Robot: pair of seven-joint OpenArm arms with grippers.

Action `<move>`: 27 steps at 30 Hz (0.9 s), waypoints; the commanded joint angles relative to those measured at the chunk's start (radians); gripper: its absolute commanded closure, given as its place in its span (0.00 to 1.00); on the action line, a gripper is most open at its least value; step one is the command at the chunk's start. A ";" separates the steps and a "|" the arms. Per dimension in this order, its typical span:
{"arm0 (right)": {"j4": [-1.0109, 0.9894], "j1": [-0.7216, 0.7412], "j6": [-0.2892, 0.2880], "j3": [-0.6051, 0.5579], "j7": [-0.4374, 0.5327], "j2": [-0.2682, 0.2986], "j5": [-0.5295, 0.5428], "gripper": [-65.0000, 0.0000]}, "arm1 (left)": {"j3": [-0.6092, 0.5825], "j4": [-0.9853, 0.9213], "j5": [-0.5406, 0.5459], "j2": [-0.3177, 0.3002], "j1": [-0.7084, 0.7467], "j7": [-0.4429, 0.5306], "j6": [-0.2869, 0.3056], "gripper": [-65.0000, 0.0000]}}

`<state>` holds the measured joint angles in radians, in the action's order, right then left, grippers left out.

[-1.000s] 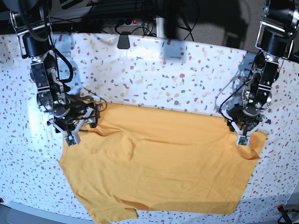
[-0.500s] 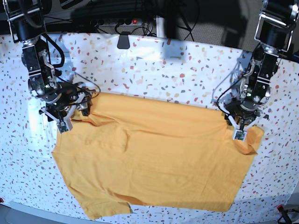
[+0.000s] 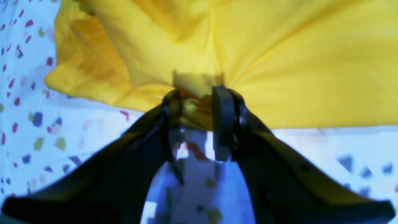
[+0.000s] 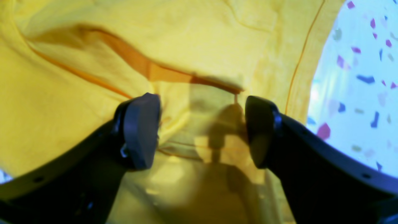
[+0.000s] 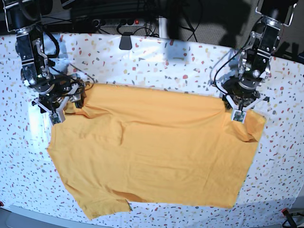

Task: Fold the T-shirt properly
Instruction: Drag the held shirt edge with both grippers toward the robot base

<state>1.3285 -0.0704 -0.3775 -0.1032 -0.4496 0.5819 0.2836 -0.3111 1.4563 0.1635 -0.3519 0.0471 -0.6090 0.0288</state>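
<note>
Left hand (image 3: 196,104) is pinching a bunched edge of the T-shirt (image 5: 156,147), probably to drag it flat on the tabletop (image 5: 156,61). Right hand (image 4: 201,130) sits wide apart over the fabric, which spreads between the two hands.

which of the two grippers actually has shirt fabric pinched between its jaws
The left gripper: T-shirt fabric is bunched between its nearly closed jaws. The right gripper stands wide open with folded cloth between its jaws.
</note>
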 commanded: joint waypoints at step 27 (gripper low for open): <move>0.198 -0.338 -0.035 0.221 -0.169 0.050 -0.062 0.35 | -0.018 0.387 -0.005 0.003 0.493 -0.261 -0.029 0.72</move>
<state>1.5372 -0.3859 -0.3935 0.1234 -0.5098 0.6212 0.2615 -0.3149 1.8637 0.1326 -0.3458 0.5030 -0.7048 -0.0196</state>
